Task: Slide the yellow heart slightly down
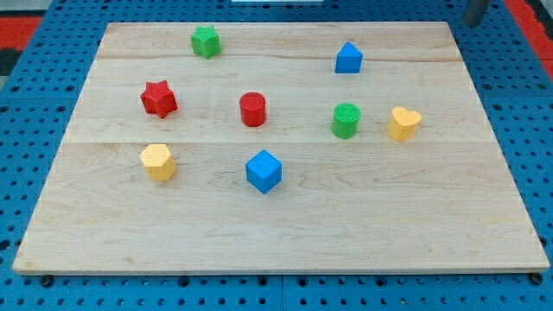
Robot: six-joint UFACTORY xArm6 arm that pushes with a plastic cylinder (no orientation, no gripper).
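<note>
The yellow heart (pixel 403 123) lies on the wooden board (pixel 285 225) at the view's right, just right of the green cylinder (pixel 346 120). My tip (pixel 473 21) shows at the view's top right corner, just past the board's top right corner. It is well above and to the right of the yellow heart and touches no block.
A blue house-shaped block (pixel 348 58) is at the top right and a green star (pixel 205 41) at the top left. A red star (pixel 159 98), a red cylinder (pixel 252 110), a yellow hexagon (pixel 158 161) and a blue cube (pixel 263 170) lie further left. Blue pegboard (pixel 34 130) surrounds the board.
</note>
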